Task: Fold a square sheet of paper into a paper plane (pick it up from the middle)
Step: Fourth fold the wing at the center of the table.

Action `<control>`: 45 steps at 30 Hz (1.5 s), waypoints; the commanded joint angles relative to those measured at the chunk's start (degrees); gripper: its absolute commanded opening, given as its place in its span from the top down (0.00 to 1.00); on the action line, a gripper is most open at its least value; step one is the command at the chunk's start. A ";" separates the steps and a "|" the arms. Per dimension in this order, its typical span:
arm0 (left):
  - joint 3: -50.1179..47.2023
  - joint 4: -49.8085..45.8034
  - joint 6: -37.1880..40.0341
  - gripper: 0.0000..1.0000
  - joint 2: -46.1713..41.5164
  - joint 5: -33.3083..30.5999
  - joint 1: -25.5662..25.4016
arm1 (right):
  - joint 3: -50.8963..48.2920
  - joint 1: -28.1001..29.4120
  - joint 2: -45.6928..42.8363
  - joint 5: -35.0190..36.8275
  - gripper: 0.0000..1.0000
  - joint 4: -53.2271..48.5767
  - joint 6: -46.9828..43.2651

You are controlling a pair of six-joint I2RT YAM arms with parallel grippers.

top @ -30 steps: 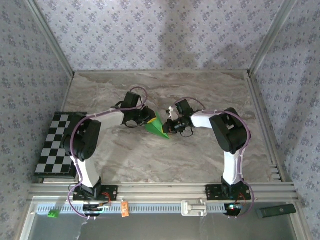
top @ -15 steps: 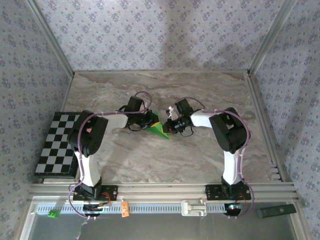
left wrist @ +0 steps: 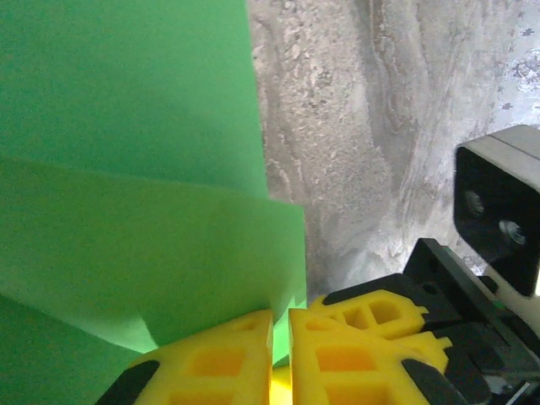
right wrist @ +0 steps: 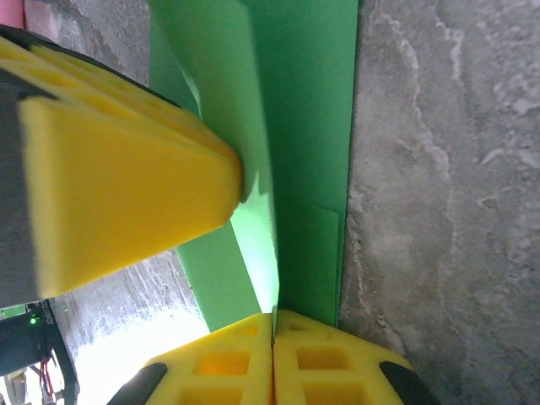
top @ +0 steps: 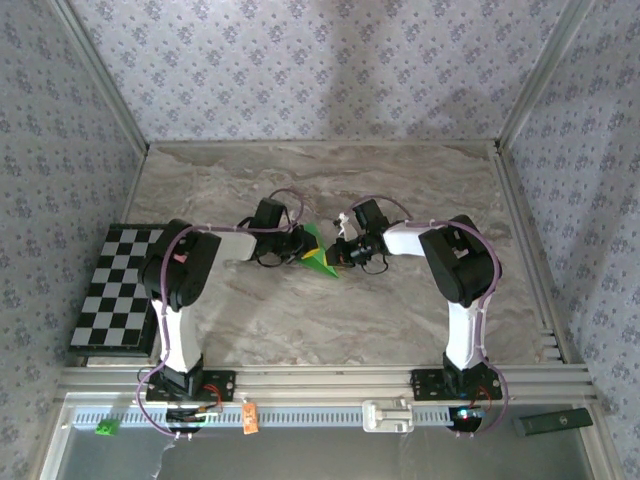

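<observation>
Paper (top: 318, 256) between left hand (top: 303, 251), right hand (top: 339, 259)

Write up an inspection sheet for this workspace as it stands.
Surface: marble-patterned table, no spills seen.
Job's things: green paper sheet, partly folded, gripped by the right gripper mid-table.
Clutter: checkered board at the left edge; small green cube, orange tag and black bar on the front ledge.
Grippers: left gripper nearly shut, against the sheet; right gripper shut on the sheet.
Cables: purple cables loop along both arms; no snag seen.
Surroundings: wallpapered walls, aluminium frame.
</observation>
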 commanded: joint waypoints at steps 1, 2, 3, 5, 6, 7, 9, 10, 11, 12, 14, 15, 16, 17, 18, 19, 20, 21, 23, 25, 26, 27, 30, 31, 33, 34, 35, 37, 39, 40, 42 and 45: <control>1.40 0.79 0.01 0.87 1.28 1.13 -0.49 | -1.95 -0.24 2.41 5.20 0.91 -0.37 -0.40; 1.47 0.68 0.03 0.87 1.45 1.07 -0.44 | -2.04 -0.31 2.39 5.16 0.91 -0.28 -0.40; 1.57 0.68 0.01 0.87 1.64 0.95 -0.52 | -2.13 -0.35 2.41 5.21 0.91 -0.22 -0.37; 1.78 0.52 0.08 0.87 1.82 0.80 -0.51 | -2.28 -0.33 2.46 5.30 0.91 -0.02 -0.31; 1.92 0.43 0.17 0.87 1.91 0.76 -0.51 | -2.37 -0.32 2.41 5.29 0.91 0.13 -0.24; 2.06 0.34 0.25 0.87 1.97 0.75 -0.50 | -2.44 -0.35 2.41 5.22 0.91 0.26 -0.22; 2.36 0.12 0.36 0.87 2.09 0.67 -0.51 | -2.48 -0.41 2.44 5.27 0.91 0.26 -0.22; 2.50 0.00 0.45 0.86 2.11 0.62 -0.44 | -2.48 -0.46 2.50 5.25 0.90 0.16 -0.22; 2.61 -0.24 0.53 0.87 2.21 0.52 -0.51 | -2.48 -0.43 2.50 5.25 0.90 0.20 -0.22; 2.71 -0.44 0.62 0.87 2.35 0.48 -0.51 | -2.48 -0.42 2.42 5.25 0.89 0.12 -0.22; 2.76 -0.80 0.71 0.86 2.53 0.35 -0.49 | -2.44 -0.43 2.41 5.33 0.88 -0.01 -0.22; 2.80 -0.97 0.71 0.86 2.58 0.07 -0.51 | -2.41 -0.46 2.35 5.34 0.88 -0.11 -0.22; 2.76 -1.14 0.71 0.87 2.71 0.04 -0.44 | -2.42 -0.56 2.26 5.42 0.88 -0.16 -0.14; 2.81 -1.32 0.78 0.87 2.80 -0.11 -0.47 | -2.39 -0.54 2.24 5.41 0.87 -0.20 -0.14; 2.82 -1.56 0.80 0.87 2.88 -0.21 -0.47 | -2.39 -0.52 2.17 5.35 0.87 -0.27 -0.18; 2.84 -1.74 0.80 0.87 2.97 -0.30 -0.45 | -2.39 -0.63 2.15 5.32 0.87 -0.32 0.00; 2.81 -1.89 0.80 0.87 3.10 -0.26 -0.50 | -2.39 -0.61 2.06 5.30 0.87 -0.27 0.04; 2.81 -2.09 0.80 0.87 3.15 -0.39 -0.47 | -2.33 -0.61 1.98 5.16 0.86 -0.35 0.21; 2.70 -2.38 0.80 0.87 3.24 -0.61 -0.49 | -2.30 -0.73 1.68 4.79 0.85 -0.45 0.37; 2.63 -3.01 0.95 0.86 3.15 -0.88 -0.51 | -2.30 -0.83 0.86 4.31 0.84 -0.61 0.72; 2.56 -3.36 1.05 0.87 3.15 -1.13 -0.48 | -2.35 -0.96 0.30 4.00 0.83 -0.80 1.03; 2.55 -3.85 1.10 0.87 3.11 -1.47 -0.51 | -2.45 -1.08 -0.47 3.56 0.82 -0.98 1.26; 2.30 -4.71 1.41 0.87 3.06 -2.05 -0.47 | -2.70 -1.33 -3.15 2.22 0.78 -1.54 1.95; 2.30 -4.76 1.42 0.87 3.05 -2.15 -0.47 | -2.74 -1.44 -3.98 1.62 0.77 -1.83 2.14; 2.36 -4.94 1.41 0.87 3.06 -2.28 -0.46 | -3.15 -1.51 -5.51 0.99 0.75 -2.24 2.61; 2.30 -4.93 1.44 0.87 3.06 -2.19 -0.45 | -3.50 -1.60 -6.35 0.86 0.73 -2.37 2.84; 2.37 -4.94 1.41 0.87 3.06 -2.34 -0.47 | -3.82 -1.58 -7.02 1.00 0.73 -2.39 3.14; 2.30 -4.99 1.41 0.87 3.04 -2.24 -0.43 | -4.28 -1.76 -8.22 1.52 0.72 -2.55 3.62; 2.30 -5.02 1.41 0.87 3.06 -2.21 -0.47 | -4.47 -1.63 -8.88 1.93 0.71 -2.63 3.82; 2.33 -5.02 1.41 0.87 3.06 -2.24 -0.49 | -4.37 -1.45 -8.93 2.27 0.71 -2.80 3.82; 2.51 -5.09 1.41 0.87 3.15 -2.19 -0.50 | -3.94 -1.10 -8.71 2.65 0.71 -3.17 3.41; 2.46 -5.02 1.41 0.87 3.15 -2.14 -0.47 | -2.99 -0.44 -7.74 3.36 0.71 -4.04 2.88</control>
